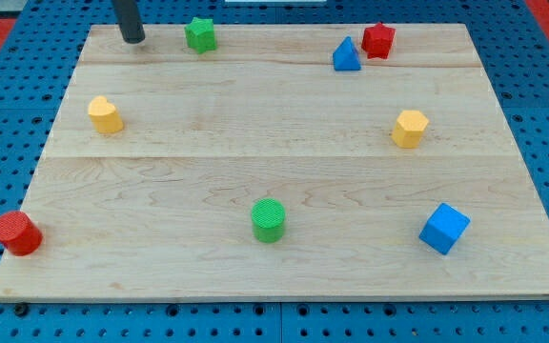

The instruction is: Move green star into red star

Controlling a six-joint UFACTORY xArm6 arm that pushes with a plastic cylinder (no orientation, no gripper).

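My tip is resting on the wooden worktop near the view's top left corner, with the dark rod rising out of the picture above it. My tool is a plain straight rod, so it is neither spreading nor pinching anything; the tip is touching no block.

The green star is sitting just to the view's right of my tip, close to the worktop's top edge, with a bare strip of wood showing between the two. The red star is sitting well apart from it, further along the same top edge toward the view's right. The blue triangle-shaped block is standing just beside the red star, on its left and slightly lower; I cannot tell whether the two are touching.

Lower down, a yellow block of rounded, heart-like shape is lying near the left edge, and a yellow hexagonal block is lying toward the right side at about the same height. A green cylinder is standing near the middle of the lower part of the worktop. A blue cube is sitting toward the bottom right, turned at an angle. A red cylinder is standing at the bottom left corner, close to the worktop's left edge.
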